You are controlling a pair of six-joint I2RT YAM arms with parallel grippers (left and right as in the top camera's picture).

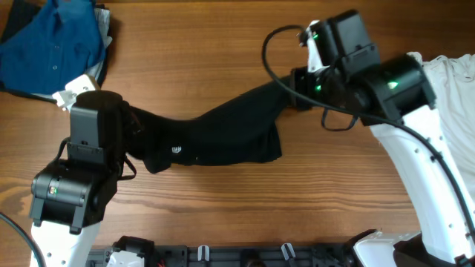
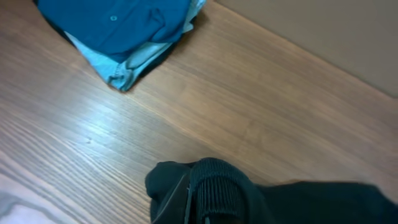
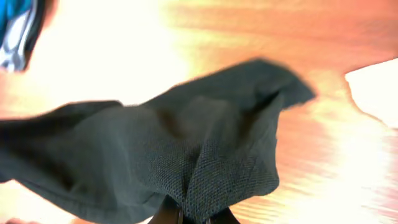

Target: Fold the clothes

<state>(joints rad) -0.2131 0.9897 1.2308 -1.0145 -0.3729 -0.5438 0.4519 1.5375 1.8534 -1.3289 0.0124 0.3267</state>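
Two arms share one black garment (image 1: 215, 133), which runs as a long band across the middle of the wooden table (image 1: 223, 37), from the left gripper (image 1: 126, 127) low on the left up to the right gripper (image 1: 300, 83) higher on the right. The right gripper is clamped on the cloth: its wrist view shows the knit gathered into a tight pleat that runs down between the fingers at the bottom edge of the frame, the rest of the fabric fanning away from that pinch. On the left the jaws are closed. The left wrist view shows a ribbed hem (image 2: 217, 183) bunched up at the fingers; the way the cloth leads straight to that wrist suggests a hold, but that is a judgement. The garment seems held by opposite ends so that it can be drawn out flat, since a slack lobe hangs below the band near its middle and would need smoothing before any crease is made. A stack of blue clothes (image 1: 52, 44) sits in the far left corner, well apart from the black piece, and looks like the place for finished items. A white garment (image 1: 453, 81) lies at the right edge behind the right arm, apparently waiting its turn. The fold itself is not yet begun.
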